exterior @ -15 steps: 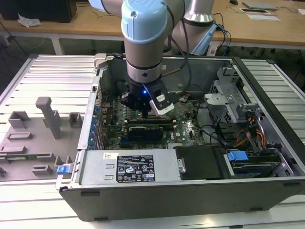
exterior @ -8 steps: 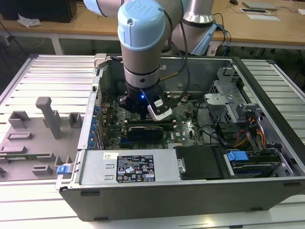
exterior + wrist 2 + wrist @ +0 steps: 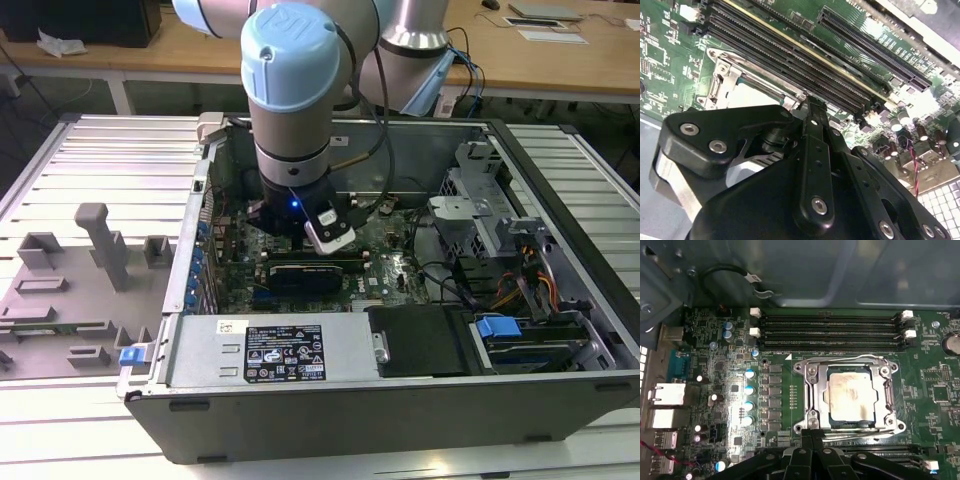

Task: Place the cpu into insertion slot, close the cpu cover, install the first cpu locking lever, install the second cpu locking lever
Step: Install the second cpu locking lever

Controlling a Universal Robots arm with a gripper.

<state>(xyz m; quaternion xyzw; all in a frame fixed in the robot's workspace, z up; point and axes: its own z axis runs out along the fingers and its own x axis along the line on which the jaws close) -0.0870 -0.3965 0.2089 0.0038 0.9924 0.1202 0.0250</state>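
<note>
The cpu (image 3: pixel 850 396) is already sitting in the insertion slot (image 3: pixel 812 390) under the cpu cover (image 3: pixel 886 395). The closed, empty fingers (image 3: pixel 811 436) are hovering at its 6 o'clock edge. The thin wire levers look stiff, springy, best pushed near their ends.

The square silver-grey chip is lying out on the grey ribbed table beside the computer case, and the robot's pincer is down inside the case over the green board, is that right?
Not quite. The square silver-grey chip sits in the metal-framed socket on the green board, as the first wrist view shows. The pincer is indeed inside the case, over that board.
</note>
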